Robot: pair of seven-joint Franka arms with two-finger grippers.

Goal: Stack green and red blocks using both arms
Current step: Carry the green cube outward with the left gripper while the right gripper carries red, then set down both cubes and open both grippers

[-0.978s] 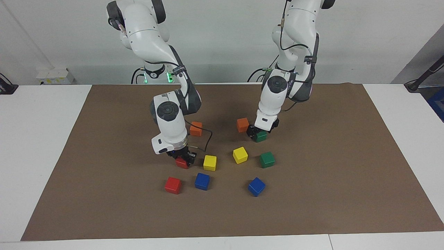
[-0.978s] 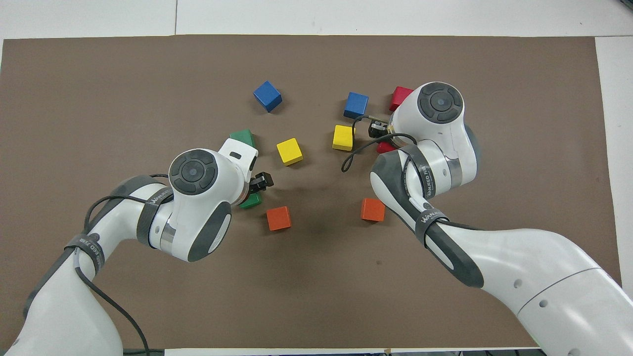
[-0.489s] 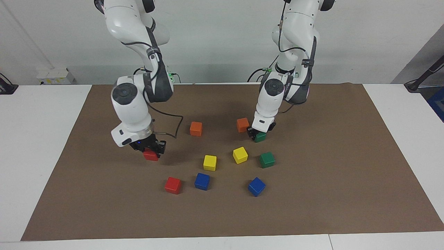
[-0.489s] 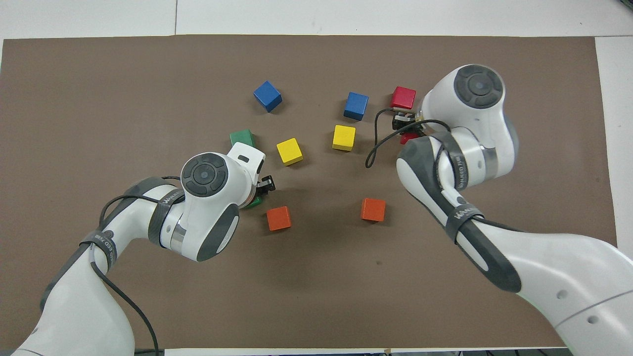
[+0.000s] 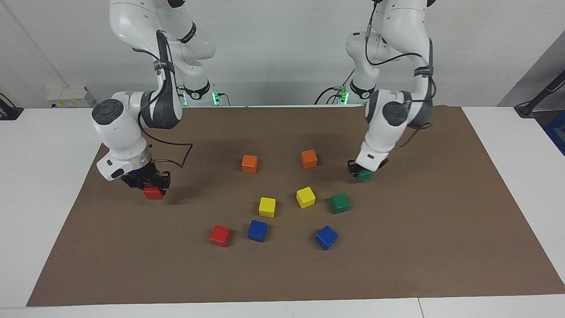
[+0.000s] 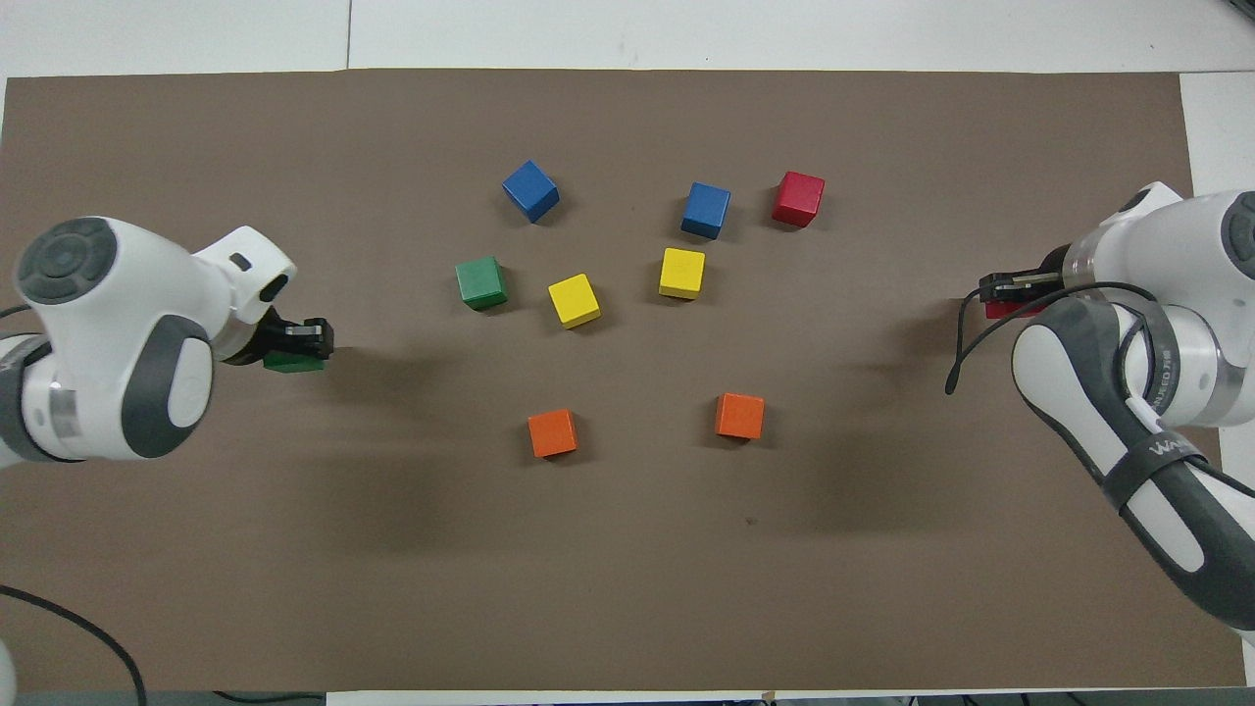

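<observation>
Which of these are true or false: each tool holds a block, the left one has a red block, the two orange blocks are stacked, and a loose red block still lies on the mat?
1. Each tool holds a block. True: the left tool and the right tool are each shut on one.
2. The left tool holds a red block. False: it holds a green block; the right tool has the held red block.
3. The two orange blocks are stacked. False: they sit apart on the brown mat.
4. A loose red block lies on the mat. True, beside a blue block.
</observation>
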